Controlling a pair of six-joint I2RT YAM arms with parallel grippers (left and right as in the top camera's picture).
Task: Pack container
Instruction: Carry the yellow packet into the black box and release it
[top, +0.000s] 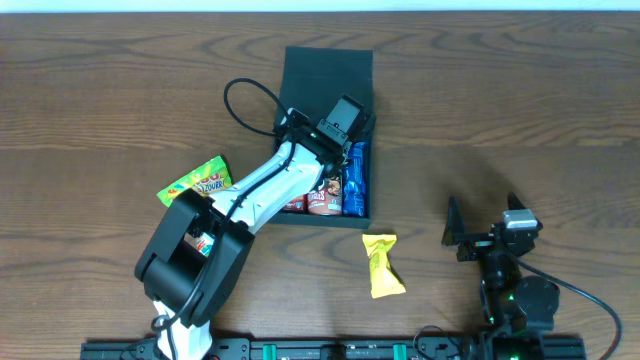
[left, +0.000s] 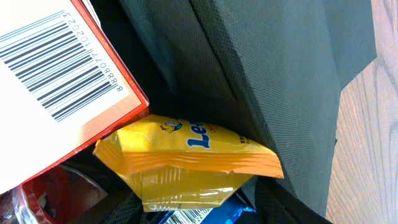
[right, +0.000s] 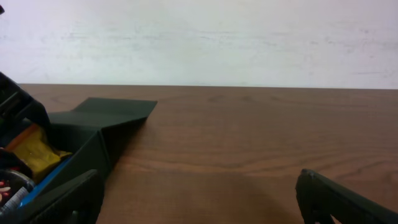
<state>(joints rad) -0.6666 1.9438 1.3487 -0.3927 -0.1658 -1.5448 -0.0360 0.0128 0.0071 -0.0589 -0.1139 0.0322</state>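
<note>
The container (top: 296, 100), a dark square box with its lid flap (top: 328, 68) folded back, lies at mid-table. Inside lie red-brown packets (top: 322, 195) and a blue packet (top: 357, 180). My left gripper (top: 340, 125) reaches down into it. In the left wrist view a yellow packet (left: 186, 155) rests against the container's wall (left: 273, 81); its sealed end lies between my left gripper's (left: 196, 211) spread fingers (left: 112, 208), with a sliver of gap on the right side. My right gripper (top: 480, 228) stands wide open over bare wood, away from the container (right: 93, 137).
On the table lie a green packet (top: 197, 180), left of the container, and a yellow packet (top: 382, 265) in front of it. A white, red-edged box with a barcode (left: 56, 81) lies in the container beside the yellow packet.
</note>
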